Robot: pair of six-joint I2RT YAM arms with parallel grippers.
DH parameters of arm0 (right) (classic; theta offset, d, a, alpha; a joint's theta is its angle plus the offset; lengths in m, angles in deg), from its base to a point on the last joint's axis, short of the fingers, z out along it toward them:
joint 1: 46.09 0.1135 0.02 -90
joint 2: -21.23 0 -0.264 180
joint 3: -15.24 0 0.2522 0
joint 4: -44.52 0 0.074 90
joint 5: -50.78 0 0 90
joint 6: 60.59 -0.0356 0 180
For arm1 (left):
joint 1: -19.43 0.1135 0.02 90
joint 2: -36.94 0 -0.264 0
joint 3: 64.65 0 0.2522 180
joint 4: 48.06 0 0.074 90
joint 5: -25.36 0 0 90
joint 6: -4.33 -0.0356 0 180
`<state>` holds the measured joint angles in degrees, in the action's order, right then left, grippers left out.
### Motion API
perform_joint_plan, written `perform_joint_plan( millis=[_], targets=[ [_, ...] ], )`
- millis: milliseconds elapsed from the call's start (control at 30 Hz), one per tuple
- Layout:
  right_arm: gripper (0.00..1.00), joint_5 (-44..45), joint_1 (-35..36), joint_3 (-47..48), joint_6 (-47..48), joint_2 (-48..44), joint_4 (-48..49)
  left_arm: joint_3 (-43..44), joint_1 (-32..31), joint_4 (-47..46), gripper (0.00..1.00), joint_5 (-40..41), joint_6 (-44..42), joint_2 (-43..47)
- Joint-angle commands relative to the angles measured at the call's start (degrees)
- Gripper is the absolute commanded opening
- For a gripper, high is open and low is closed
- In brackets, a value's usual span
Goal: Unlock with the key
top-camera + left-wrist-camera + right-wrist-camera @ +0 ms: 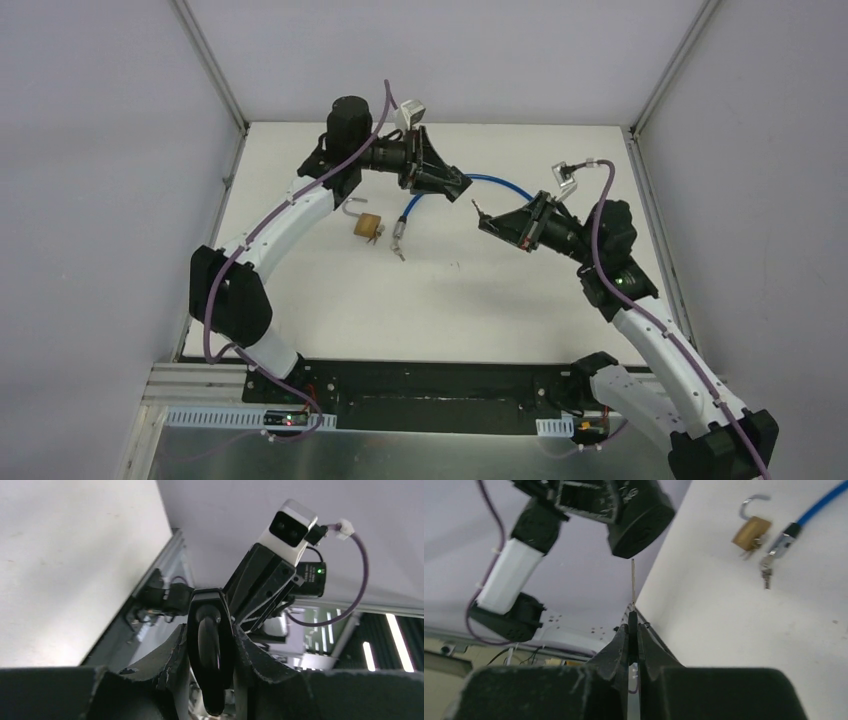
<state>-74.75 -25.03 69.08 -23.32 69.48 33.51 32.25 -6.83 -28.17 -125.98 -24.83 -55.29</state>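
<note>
My left gripper (pixel 458 184) (pixel 212 647) is shut on a black lock (pixel 210 630) (pixel 639 520), held above the table. A separate lock's blue cable (pixel 505 184) (pixel 819 505) curves across the table. My right gripper (pixel 488 222) (pixel 633 627) is shut on the dark head of a key (pixel 633 630). The key's thin blade (pixel 632 580) (pixel 477 207) points at the black lock, its tip just short of it. Whether tip and lock touch is unclear.
A brass padlock (pixel 366 226) (pixel 751 532) with its shackle swung open lies on the white table (pixel 480 310). Beside it lie the cable's metal end (pixel 404 212) (pixel 785 536) and small keys (pixel 398 247) (pixel 766 575). Grey walls close in the table.
</note>
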Motion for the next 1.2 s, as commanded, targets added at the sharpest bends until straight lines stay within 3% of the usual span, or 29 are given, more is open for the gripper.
perform_joint_plan(
  millis=[0, 100, 167, 267, 400, 600, 633, 767, 833, 967, 1000, 1067, 1167],
  targets=[
    [0.0, -3.3, 4.1, 8.1, -1.0, 0.6, 0.8, -2.3, 1.3, -33.0, 0.0, -9.0, 29.8, 3.5],
    [0.0, -3.3, 5.5, 9.7, -1.0, 0.6, 0.7, -3.0, 1.3, -59.6, 0.0, -9.0, 52.7, 0.4],
    [0.0, -3.3, 5.8, 10.0, -1.0, -0.2, 0.5, -1.9, 1.4, -72.1, 0.0, -7.9, 63.7, -2.7],
    [0.0, -3.3, 5.8, 9.9, -1.0, -1.2, 0.3, -1.6, 1.4, -75.8, 0.0, -6.3, 66.6, -3.7],
    [0.0, -3.3, 5.8, 9.8, -1.0, -2.5, 0.0, -4.0, 1.4, -63.3, 0.0, -11.1, 52.2, 0.5],
    [0.0, -3.3, 6.2, 10.1, -1.0, -2.2, 0.5, -7.3, 1.3, -36.5, 0.0, -17.8, 21.2, 9.2],
    [0.0, -14.5, 6.5, 10.1, -5.7, -2.3, 0.3, -7.3, 1.4, -34.3, 0.0, -18.0, 19.5, 10.3],
    [0.0, -17.5, 7.4, 11.1, -1.1, -4.1, -4.3, -6.1, 1.4, -44.1, 0.0, -17.5, 21.5, 14.6],
    [0.0, -16.6, 7.6, 11.3, 1.1, -5.8, -5.1, -5.5, 1.4, -41.2, 0.0, -15.6, 14.7, 17.6],
    [0.0, -16.6, 7.7, 14.8, 1.1, -5.8, -12.4, -1.3, 1.4, -15.0, 0.0, -8.1, -11.9, 22.8],
    [0.0, -16.6, 7.7, 15.7, 1.1, -5.3, -13.3, -0.8, 1.4, -12.4, 0.0, -6.2, -15.7, 23.7],
    [0.0, -14.7, 7.7, 16.9, 12.1, -4.5, -14.3, -0.7, 1.4, -10.6, 0.0, -3.0, -20.4, 25.4],
    [0.0, -14.2, 7.9, 18.6, 15.4, -3.6, -14.0, -0.3, 1.4, -9.1, 0.0, -0.3, -24.8, 26.5]
  ],
)
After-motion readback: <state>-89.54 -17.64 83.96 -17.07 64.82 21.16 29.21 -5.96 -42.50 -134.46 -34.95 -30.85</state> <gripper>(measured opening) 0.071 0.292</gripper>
